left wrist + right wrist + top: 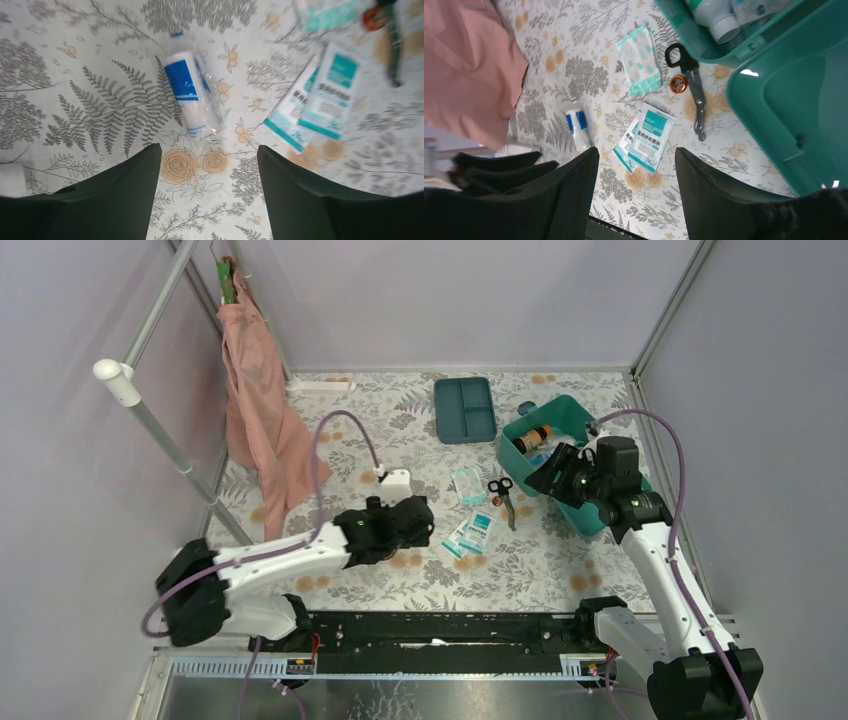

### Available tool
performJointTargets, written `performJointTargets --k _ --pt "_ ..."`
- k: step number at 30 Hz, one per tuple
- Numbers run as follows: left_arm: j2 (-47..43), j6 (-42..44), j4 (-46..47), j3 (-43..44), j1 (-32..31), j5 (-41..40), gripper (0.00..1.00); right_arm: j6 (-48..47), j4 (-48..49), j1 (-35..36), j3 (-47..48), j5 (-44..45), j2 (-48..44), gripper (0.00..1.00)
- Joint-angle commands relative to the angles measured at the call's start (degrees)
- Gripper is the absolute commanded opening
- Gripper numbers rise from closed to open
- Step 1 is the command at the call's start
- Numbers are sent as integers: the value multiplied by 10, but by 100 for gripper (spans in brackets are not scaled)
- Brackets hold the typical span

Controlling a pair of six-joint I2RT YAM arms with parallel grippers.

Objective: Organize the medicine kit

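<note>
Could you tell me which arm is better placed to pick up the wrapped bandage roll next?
Left. Its end effector hangs open right by the bandage roll, with nothing in between. The right end effector is farther off, beside the medicine kit.

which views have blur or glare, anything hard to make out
Left wrist view: the bandage roll is sharp, its wrapper slightly shiny; the scissors at the top right corner are smeared. Right wrist view: bright glare spots on the box lid. Top view: even, soft light.

Medicine kit (785, 102): glossy plastic. Gauze roll (192, 95): shiny clear wrap. Left fingers (117, 197): matt black. Pink cloth (257, 395): soft, creased.
</note>
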Motion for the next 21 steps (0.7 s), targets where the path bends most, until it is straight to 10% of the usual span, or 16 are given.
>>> performJointTargets --k 1,10,21 --pt "-104 5 -25 -7 24 -38 79 8 15 69 9 0 14 65" --pt "-206 130 -67 15 239 45 80 38 71 336 87 115 189 71" --pt "-196 176 -93 5 273 10 80 -7 50 471 271 181 484 78"
